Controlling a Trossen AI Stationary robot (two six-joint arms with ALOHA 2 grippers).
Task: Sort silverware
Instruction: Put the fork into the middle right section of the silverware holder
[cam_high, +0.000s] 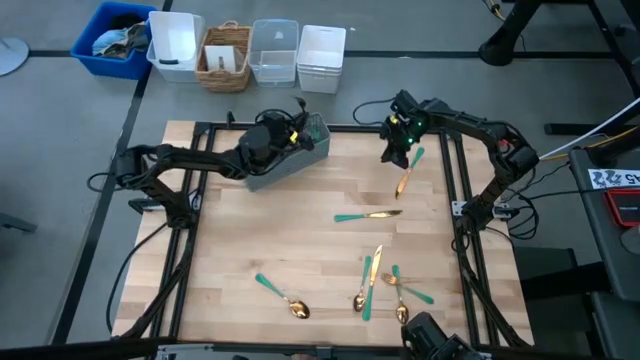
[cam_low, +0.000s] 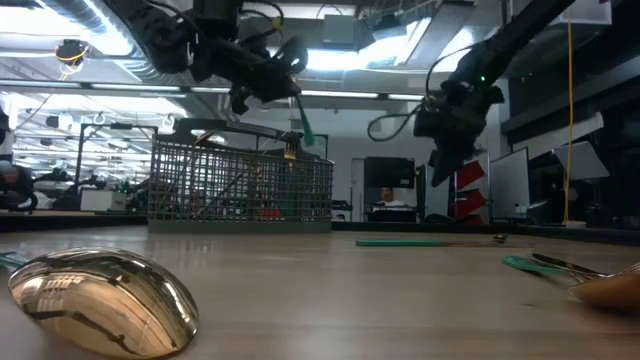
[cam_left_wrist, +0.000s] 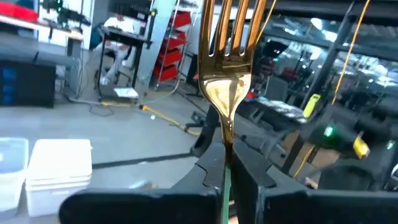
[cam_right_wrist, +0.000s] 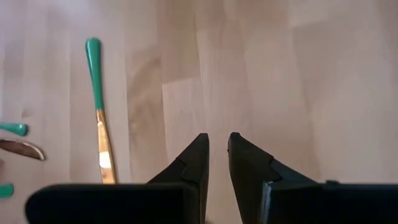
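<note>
Your left gripper (cam_left_wrist: 225, 177) pinches a gold fork (cam_left_wrist: 229, 68) just above the grey mesh caddy (cam_high: 290, 160), which already holds some pieces. Your right gripper (cam_high: 397, 152), fingers slightly parted and empty, hovers beside the caddy over bare table near a knife. Roughly seven pieces of silverware (cam_high: 378, 285) lie on the wooden table (cam_high: 230, 250), unsorted.
</note>
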